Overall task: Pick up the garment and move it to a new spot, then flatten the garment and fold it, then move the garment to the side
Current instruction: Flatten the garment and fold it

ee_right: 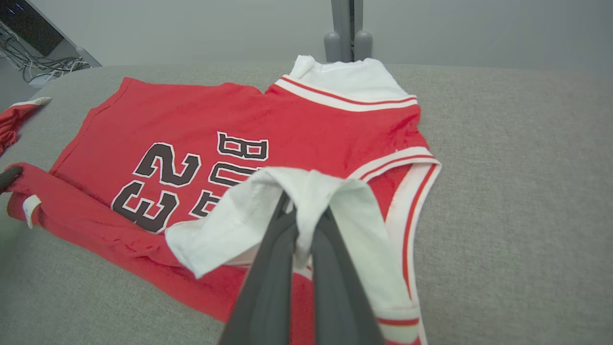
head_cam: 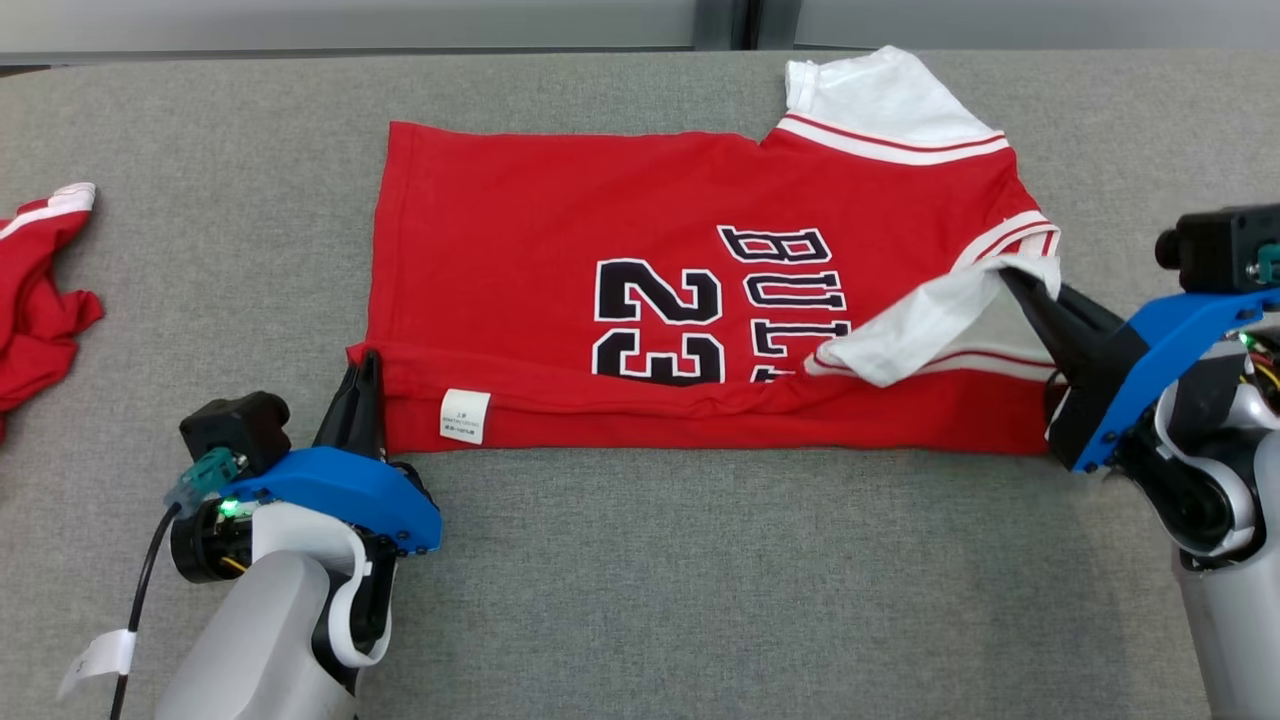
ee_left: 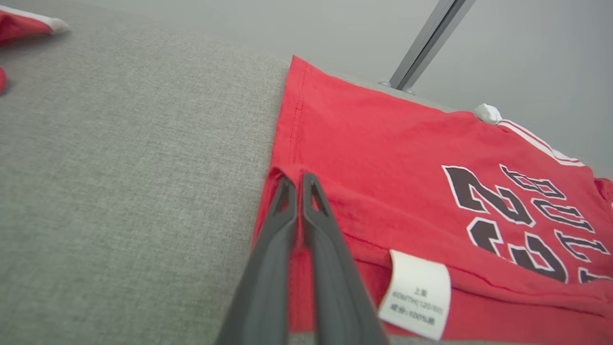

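Cloth at the fingers: soft, thin and light, I judge. It will drape and slide rather than hold a shape, so a pinch on one edge drags the rest along.
Best hold: seams, hem corners and sleeve ends, where the fabric is doubled and less likely to slip out of thin fingers.
Left gripper (ee_left: 298, 179): jaws pressed together, pinching the near left hem corner of the shirt (head_cam: 560, 230), low against the surface.
Right gripper (head_cam: 1010, 275): jaws closed on the end of the near white sleeve (head_cam: 920, 320), which is raised off the cloth and drawn in over the printed letters.
Near edge: a long strip of the shirt's side is turned up onto the body between the two grips, and a white label (head_cam: 465, 415) shows on it.
Shirt position: spread flat across the middle of the grey table (head_cam: 700, 580), hem to the left, collar to the right, far sleeve lying open.
Step, as judged: the first lengthwise fold, both ends held.
Risk: an uneven pull would skew the crease.
Further out: a second red garment (head_cam: 40, 290) lies crumpled at the left edge, well apart.
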You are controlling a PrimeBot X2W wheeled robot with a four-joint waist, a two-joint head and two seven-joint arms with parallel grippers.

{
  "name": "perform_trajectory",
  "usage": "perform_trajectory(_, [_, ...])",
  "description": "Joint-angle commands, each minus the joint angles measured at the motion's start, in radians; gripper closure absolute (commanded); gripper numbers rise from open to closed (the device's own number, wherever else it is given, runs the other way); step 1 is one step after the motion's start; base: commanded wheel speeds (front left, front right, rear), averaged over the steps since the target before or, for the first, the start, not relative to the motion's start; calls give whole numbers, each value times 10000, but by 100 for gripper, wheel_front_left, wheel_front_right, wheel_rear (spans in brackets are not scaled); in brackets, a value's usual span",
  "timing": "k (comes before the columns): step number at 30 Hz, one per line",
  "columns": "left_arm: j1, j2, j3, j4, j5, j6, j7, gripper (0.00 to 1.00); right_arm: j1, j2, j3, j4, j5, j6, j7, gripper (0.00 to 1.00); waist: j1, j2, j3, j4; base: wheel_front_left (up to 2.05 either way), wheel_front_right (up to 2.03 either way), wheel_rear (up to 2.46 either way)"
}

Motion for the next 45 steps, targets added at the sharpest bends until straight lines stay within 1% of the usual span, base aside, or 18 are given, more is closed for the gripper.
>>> perform_trajectory(1, [-166, -17, -41, 106, -64, -11, 44, 38, -285, 17, -17, 158, 100, 3, -335, 0, -1, -2, 2, 11, 0, 0, 0])
perform_trajectory(2, [-178, -49, -54, 160, -77, -18, 58, 1, -400, 109, -55, 241, 121, 3, -603, 0, -1, -2, -7, 20, 0, 0, 0])
perform_trajectory(6, [-97, -102, -85, 378, -90, 14, 43, 0, -633, 323, 43, 607, 343, 5, -1451, 0, -1, -2, -169, 68, 0, 0, 0])
perform_trajectory(11, [207, -38, -111, 553, -51, 68, -141, 0, -524, 209, 325, 975, 499, 5, -1932, 0, -1, -2, -537, 76, 0, 0, 0])
perform_trajectory(15, [392, -2, -175, 649, 3, 113, -196, 0, -133, 25, 334, 1141, 269, 5, -1978, 0, -1, -2, -812, 72, 0, 0, 0])
perform_trajectory(19, [719, 51, -359, 764, 130, 280, -175, 0, 531, -38, -9, 1245, -395, 5, -1720, 0, -1, -2, -1143, 12, 0, 0, 0])
perform_trajectory(22, [877, 82, -483, 897, 235, 419, -57, 0, 1120, 232, -595, 1189, -1292, 3, -1570, 0, -1, -2, -1332, -87, 0, 0, 0])
perform_trajectory(26, [885, 155, -636, 1143, 404, 675, 103, 0, 1755, 1139, -1368, 1134, -2260, 5, -1484, 0, -1, -2, -1419, -269, 0, 0, 0])
perform_trajectory(29, [663, 199, -691, 1375, 527, 906, 291, 0, 1958, 1657, -1660, 1265, -2835, 3, -1488, 0, -1, -2, -1371, -405, 0, 0, 0])
perform_trajectory(31, [508, 214, -705, 1506, 550, 974, 435, 0, 1887, 1886, -1728, 1442, -3108, 5, -1555, 0, -1, -2, -1264, -500, 0, 0, 0])
perform_trajectory(35, [247, 211, -704, 1666, 537, 1029, 529, 0, 1402, 2112, -1958, 2084, -3480, 5, -1699, 0, -1, -2, -955, -612, 0, 0, 0])
perform_trajectory(39, [-97, 160, -769, 1859, 572, 1048, 668, 0, 843, 2187, -2080, 2778, -3628, 3, -1811, 0, -1, -2, -627, -605, 0, 0, 0])
perform_trajectory(42, [-222, 78, -900, 2087, 543, 945, 941, 0, 542, 2201, -2144, 3349, -3807, 3, -1718, 0, -1, -2, -450, -543, 0, 0, 0])
perform_trajectory(45, [-230, -84, -1088, 2287, 416, 746, 1277, 0, 319, 2201, -2054, 3826, -3904, 5, -1598, 0, -1, -2, -341, -461, 0, 0, 0])
